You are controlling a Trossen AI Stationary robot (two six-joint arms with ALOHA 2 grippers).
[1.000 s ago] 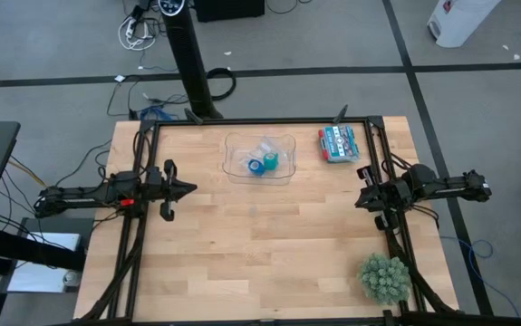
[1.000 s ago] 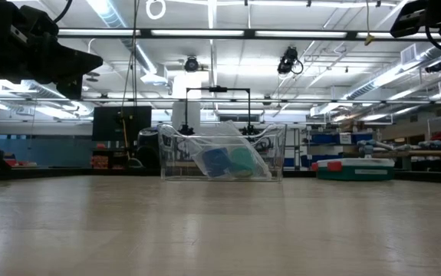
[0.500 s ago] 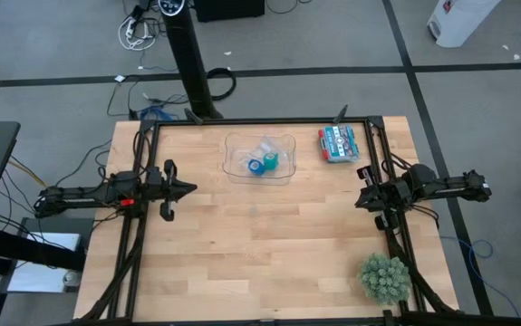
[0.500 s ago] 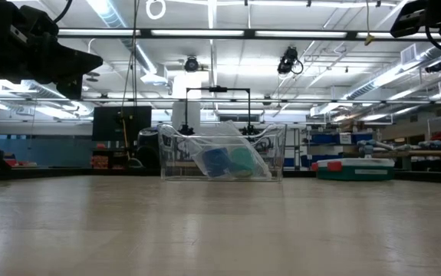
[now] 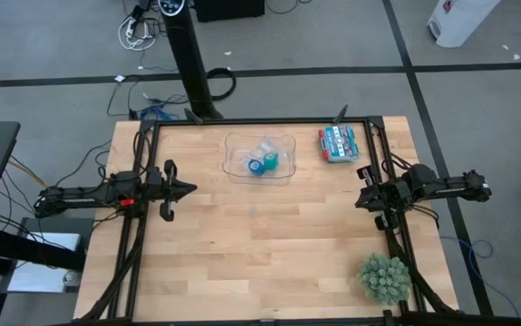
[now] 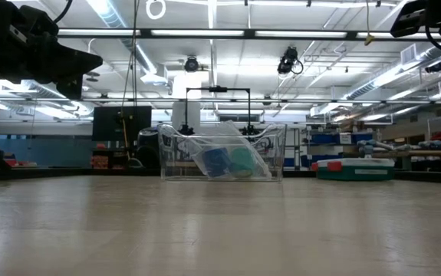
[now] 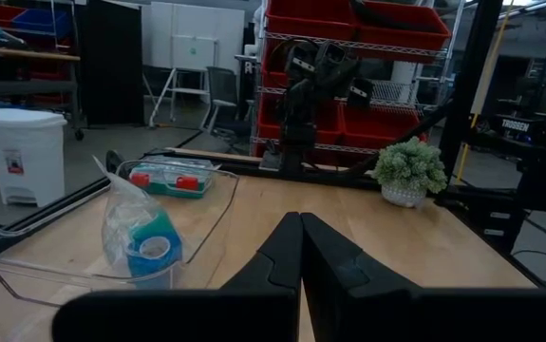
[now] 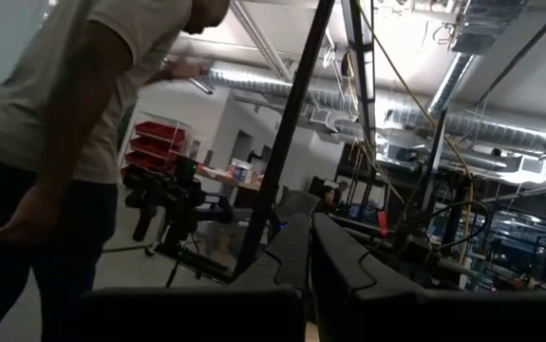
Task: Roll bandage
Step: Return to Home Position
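A small teal bandage roll (image 5: 271, 161) lies in a clear plastic tray (image 5: 283, 172) at the table's far middle, next to a blue roll (image 5: 256, 167), both partly wrapped in clear plastic. The low view shows the teal roll (image 6: 241, 162) too. My left gripper (image 5: 191, 189) hovers shut over the table's left side. My right gripper (image 5: 360, 199) hovers shut at the right edge. Both are empty.
A teal and red case (image 5: 339, 143) lies at the far right. A small green plant (image 5: 384, 277) stands at the near right corner. A black frame (image 5: 260, 122) runs round the table's edge. A person stands close by in the right wrist view (image 8: 73, 142).
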